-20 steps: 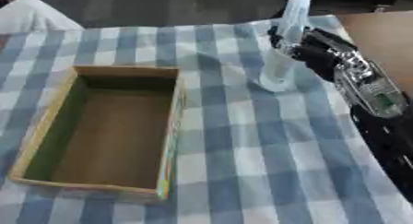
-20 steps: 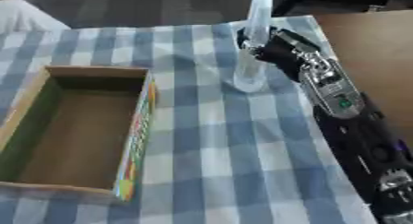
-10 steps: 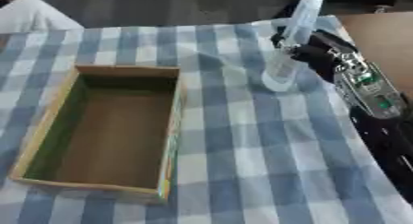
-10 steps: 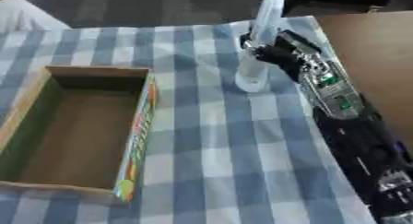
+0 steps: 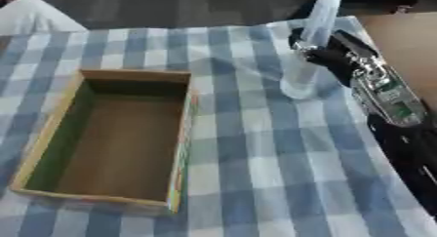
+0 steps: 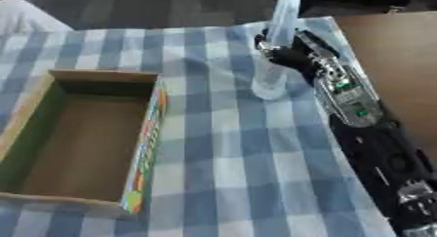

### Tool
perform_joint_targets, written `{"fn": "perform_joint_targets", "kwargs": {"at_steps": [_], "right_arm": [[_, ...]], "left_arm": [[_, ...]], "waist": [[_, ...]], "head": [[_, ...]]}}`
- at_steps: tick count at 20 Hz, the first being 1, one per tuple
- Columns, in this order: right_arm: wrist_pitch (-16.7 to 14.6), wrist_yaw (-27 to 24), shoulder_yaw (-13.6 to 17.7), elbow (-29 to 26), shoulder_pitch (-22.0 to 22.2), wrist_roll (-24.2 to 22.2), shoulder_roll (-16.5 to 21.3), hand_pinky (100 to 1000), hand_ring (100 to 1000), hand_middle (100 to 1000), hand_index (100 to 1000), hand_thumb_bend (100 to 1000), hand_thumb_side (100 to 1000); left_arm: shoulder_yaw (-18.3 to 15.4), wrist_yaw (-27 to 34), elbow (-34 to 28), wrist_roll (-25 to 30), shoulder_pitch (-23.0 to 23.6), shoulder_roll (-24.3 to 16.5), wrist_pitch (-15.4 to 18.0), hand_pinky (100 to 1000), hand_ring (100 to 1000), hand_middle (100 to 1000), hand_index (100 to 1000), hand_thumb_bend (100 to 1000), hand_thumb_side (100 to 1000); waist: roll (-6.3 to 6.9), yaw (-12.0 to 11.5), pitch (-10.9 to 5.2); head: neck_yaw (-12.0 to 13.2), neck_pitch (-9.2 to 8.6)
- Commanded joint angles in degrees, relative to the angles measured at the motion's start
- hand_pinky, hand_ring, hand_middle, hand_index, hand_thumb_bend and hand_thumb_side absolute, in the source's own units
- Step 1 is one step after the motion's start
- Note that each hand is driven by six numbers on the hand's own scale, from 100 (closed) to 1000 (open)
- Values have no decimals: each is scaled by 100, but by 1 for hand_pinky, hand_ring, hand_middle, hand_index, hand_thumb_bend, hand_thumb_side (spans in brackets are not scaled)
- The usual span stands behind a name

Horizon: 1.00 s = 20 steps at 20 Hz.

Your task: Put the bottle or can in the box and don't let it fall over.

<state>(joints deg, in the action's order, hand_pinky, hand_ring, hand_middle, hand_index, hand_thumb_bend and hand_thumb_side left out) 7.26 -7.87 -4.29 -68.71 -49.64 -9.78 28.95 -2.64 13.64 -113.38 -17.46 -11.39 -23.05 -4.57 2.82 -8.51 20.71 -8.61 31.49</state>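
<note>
Since a second ago the only real change is a small shift of my right hand at the bottle (image 5: pixel 309 50): its top leans to my right and away much as before, foot still on the same patch of checked cloth (image 5: pixel 256 148), so it's still tilted, not upright. Nothing else shifted; table layout reads the same in both eye views. Box (image 5: pixel 111 138) sits well apart on my left, open side up, nothing in it. Bottle is clear plastic, tall and narrow, standing near the far right of the cloth beside the bare brown tabletop (image 6: pixel 392 60). Right hand (image 6: pixel 290 53) is wrapped around the bottle's middle, fingers curled on it, forearm running back toward the lower right corner. Left hand doesn't show in either view. My read: grasp is made but the lift hasn't started yet; that and the carry across to the box are next. Risk: a tall thin bottle tips easily, so it needs squaring up before it goes down on the box floor.
</note>
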Motion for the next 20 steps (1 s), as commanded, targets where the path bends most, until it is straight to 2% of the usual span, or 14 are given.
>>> {"fn": "perform_joint_targets", "kwargs": {"at_steps": [1, 4, 7, 10, 20], "right_arm": [[-69, 42, -15, -78, -120, 20, 97, 1000, 1000, 752, 285, 100, 338], [-92, 46, -36, -83, -128, -15, 87, 1000, 1000, 623, 182, 100, 324], [-73, 18, -41, -98, -145, -23, 92, 1000, 983, 556, 132, 100, 324], [-96, -32, -29, -129, -152, 50, 93, 1000, 959, 529, 106, 100, 341], [-206, -219, -26, -215, -135, 159, 96, 1000, 980, 516, 101, 100, 362]], "left_arm": [[-29, 0, -113, 20, -41, -73, 12, 461, 667, 679, 688, 100, 741], [-30, 3, -113, 23, -41, -76, 13, 462, 667, 680, 688, 100, 741], [-29, 7, -113, 26, -44, -77, 13, 462, 667, 680, 687, 100, 740], [-29, 5, -115, 30, -47, -77, 14, 463, 667, 680, 687, 100, 739], [-30, 13, -109, 36, -37, -87, 17, 463, 666, 679, 686, 100, 737]], "waist": [[-2, -10, -88], [-3, -11, -87], [-8, -5, -92], [-11, -5, -98], [-14, 4, -139]], "head": [[-22, -89], [-23, -83], [-25, -73], [-27, -76], [-36, -62]]}}
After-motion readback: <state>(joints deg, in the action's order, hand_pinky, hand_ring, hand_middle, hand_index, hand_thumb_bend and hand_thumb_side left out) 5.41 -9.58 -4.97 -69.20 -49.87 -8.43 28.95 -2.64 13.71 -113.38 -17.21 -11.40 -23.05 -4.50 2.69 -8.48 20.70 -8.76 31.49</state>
